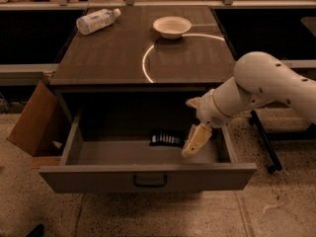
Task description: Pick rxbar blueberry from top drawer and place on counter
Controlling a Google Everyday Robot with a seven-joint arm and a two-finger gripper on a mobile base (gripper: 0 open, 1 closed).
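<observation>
The top drawer [98, 177] is pulled open, with a small dark handle at the middle of its front panel. The rxbar blueberry [166, 138], a flat dark bar with white lettering, lies on the drawer floor towards the back, right of centre. My gripper [191, 147] reaches down into the drawer from the right, just right of the bar and close to its end. The counter [118, 53] above has a bright curved light reflection.
A clear plastic bottle [98, 20] lies at the counter's back left. A white bowl [172, 26] stands at the back centre. A brown cardboard box [30, 120] sits left of the drawer. A dark stand leg [264, 138] is on the floor at right.
</observation>
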